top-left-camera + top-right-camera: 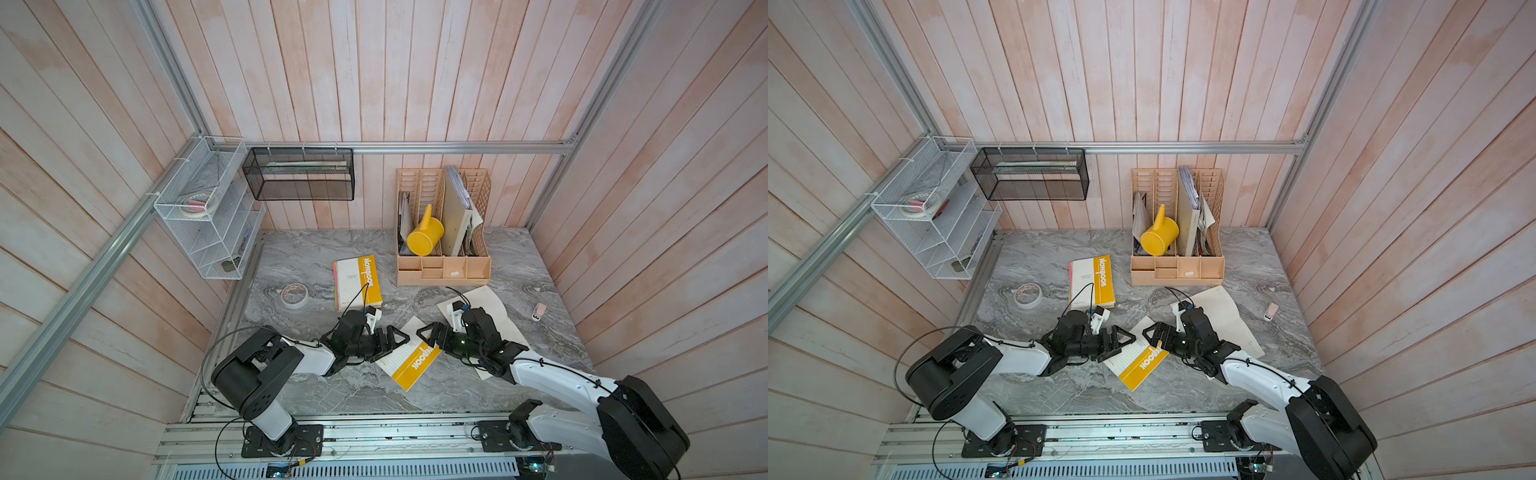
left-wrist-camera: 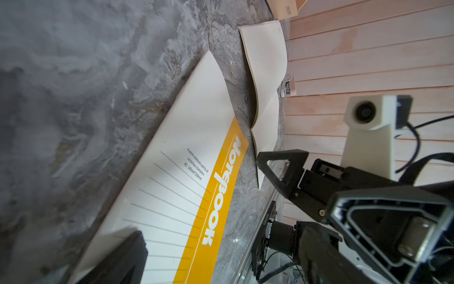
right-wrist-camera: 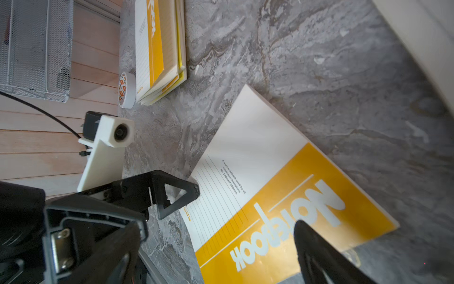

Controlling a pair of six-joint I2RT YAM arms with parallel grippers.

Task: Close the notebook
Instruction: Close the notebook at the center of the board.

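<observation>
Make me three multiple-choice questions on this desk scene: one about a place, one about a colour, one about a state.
1. Where is the watering can? A: on the tabletop. B: in the beige organizer. C: in the wire rack.
2. What colour is the band on the front closed notebook? A: yellow. B: blue. C: green.
3. How is the rightmost notebook? A: closed. B: standing upright. C: open, pages up.
Answers: B, it rests among the organizer's file slots; A, both wrist views show the yellow band; C, its lined pages face up.
</observation>
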